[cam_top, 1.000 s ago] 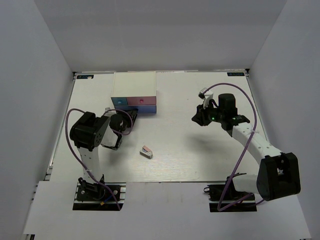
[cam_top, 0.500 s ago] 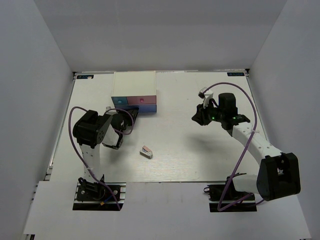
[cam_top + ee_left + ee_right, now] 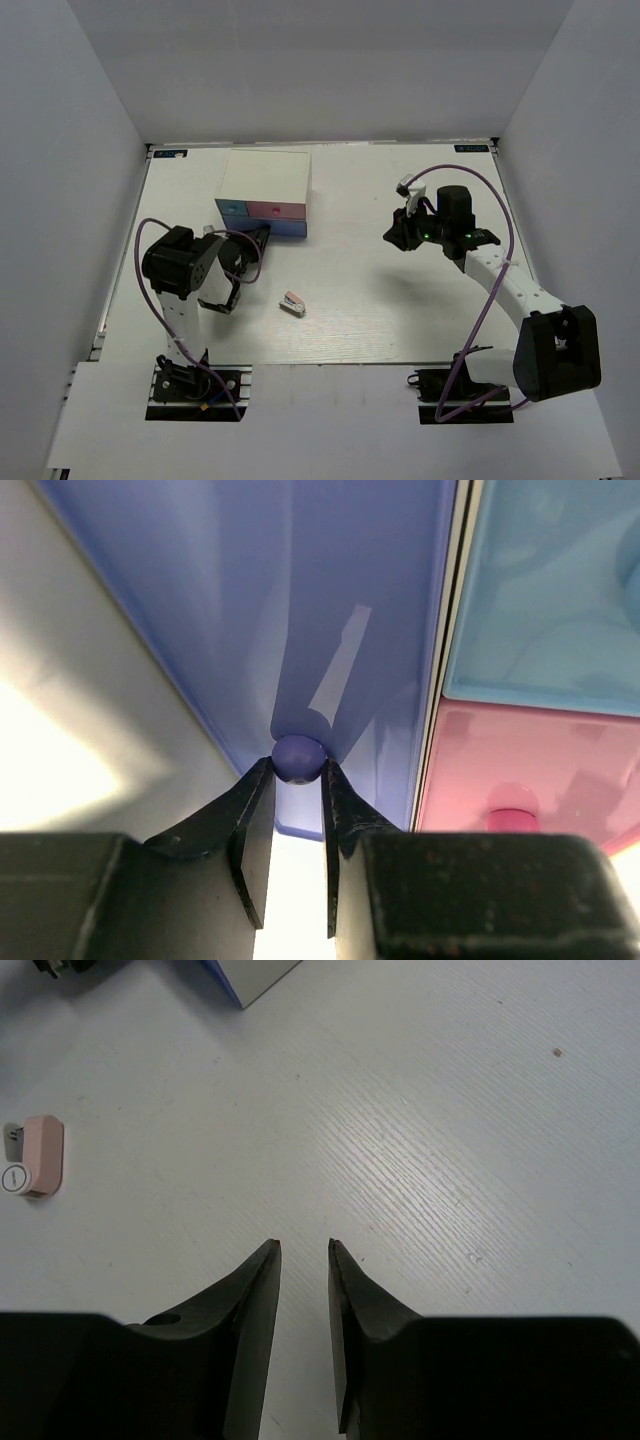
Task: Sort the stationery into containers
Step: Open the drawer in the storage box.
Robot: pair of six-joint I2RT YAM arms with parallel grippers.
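Note:
The white-topped box (image 3: 265, 178) stands at the back left, with light blue (image 3: 232, 208), pink (image 3: 278, 210) and wider blue-lavender (image 3: 287, 229) drawer fronts. My left gripper (image 3: 255, 240) is shut on the round purple knob (image 3: 299, 758) of the blue-lavender drawer (image 3: 300, 600). The light blue (image 3: 545, 590) and pink (image 3: 530, 770) fronts lie beside it. The pink-and-white stapler (image 3: 293, 303) lies on the table mid-left and also shows in the right wrist view (image 3: 35, 1155). My right gripper (image 3: 395, 235) hovers empty with its jaws a little apart (image 3: 304, 1245). No highlighters or tan blocks are in view.
White walls enclose the table (image 3: 400, 310) on the left, back and right. A corner of the box (image 3: 250, 975) shows at the top of the right wrist view. The arm bases sit at the near edge.
My left arm has drawn back toward its base while holding the knob. The box front has shifted nearer and turned slightly. The right arm and the stapler have not moved.

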